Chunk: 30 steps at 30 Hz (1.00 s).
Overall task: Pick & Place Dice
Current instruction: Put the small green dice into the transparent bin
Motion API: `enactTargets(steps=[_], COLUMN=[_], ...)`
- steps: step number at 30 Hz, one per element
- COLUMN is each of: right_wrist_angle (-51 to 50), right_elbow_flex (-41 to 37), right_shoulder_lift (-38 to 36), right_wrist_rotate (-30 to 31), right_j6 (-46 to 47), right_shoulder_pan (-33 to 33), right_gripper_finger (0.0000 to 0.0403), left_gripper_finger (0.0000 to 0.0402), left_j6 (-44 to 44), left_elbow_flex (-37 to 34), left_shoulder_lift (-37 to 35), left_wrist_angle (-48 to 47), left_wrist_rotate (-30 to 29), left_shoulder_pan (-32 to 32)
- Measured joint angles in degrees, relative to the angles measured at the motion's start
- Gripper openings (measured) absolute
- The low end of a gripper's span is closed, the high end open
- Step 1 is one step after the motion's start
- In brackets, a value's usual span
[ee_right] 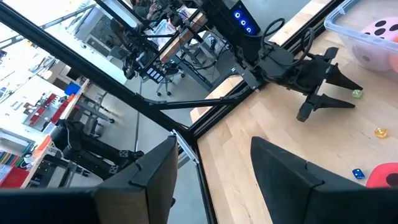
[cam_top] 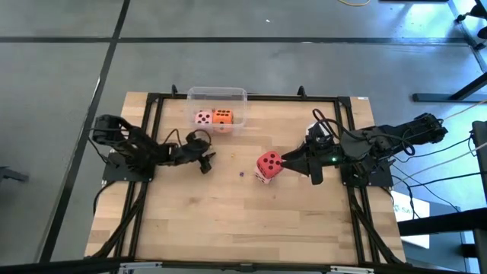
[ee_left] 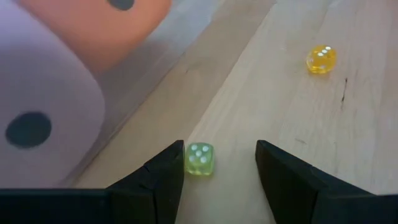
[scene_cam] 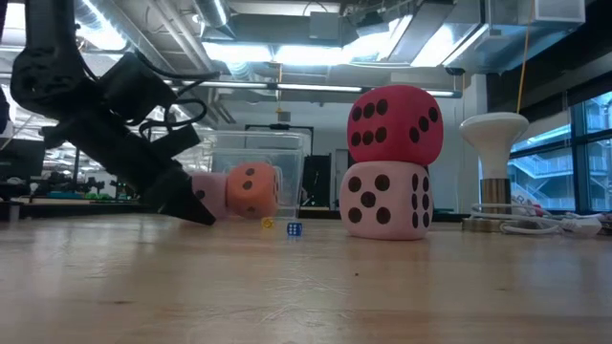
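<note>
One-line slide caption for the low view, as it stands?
Red die stacked on pale pink die; left gripper low beside the clear tub holding an orange die.

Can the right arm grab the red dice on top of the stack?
Probably yes. The right hand sits well above the red dice, which rests on the pale pink dice. Its fingers stand apart and empty, and nothing lies between them and the dice.
</note>
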Motion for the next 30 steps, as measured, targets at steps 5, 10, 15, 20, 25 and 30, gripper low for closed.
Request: enactTargets(steps=[5, 10, 15, 20, 25, 30], right_wrist_angle=[0.00, 0.00, 0.00, 0.00, 0.00, 0.00], right_elbow_flex=[0.00, 0.00, 0.00, 0.00, 0.00, 0.00], right_shoulder_lift=[0.00, 0.00, 0.00, 0.00, 0.00, 0.00], right_wrist_rotate=[-0.02, -0.02, -0.02, -0.02, -0.03, -0.02], right_j6=[0.20, 0.43, 0.46, 0.40, 0.23, -0.20], right_shoulder_pan=[0.02, 0.00, 0.01, 0.00, 0.02, 0.00], right_gripper_finger=[0.0201, 0.0201, 0.0201, 0.0201, 0.0201, 0.0201], left_gripper_finger=[0.0196, 0.0183, 0.0149, 0.0103, 0.0046, 0.0015], left_j6=[2.81, 4.13, 4.31, 4.07, 1.96, -3.22], left_elbow_flex=[0.02, 0.07, 0.09, 0.08, 0.06, 0.02], left_shoulder_lift=[-0.13, -0.15, -0.11, -0.09, -0.07, -0.06], left_wrist_angle=[-1.27, -2.36, -3.50, -5.50, -6.92, -9.07], left_wrist_rotate=[5.28, 9.13, 14.09, 15.55, 16.12, 18.57], left_shoulder_pan=[2.68, 4.94, 7.09, 7.82, 7.77, 7.55])
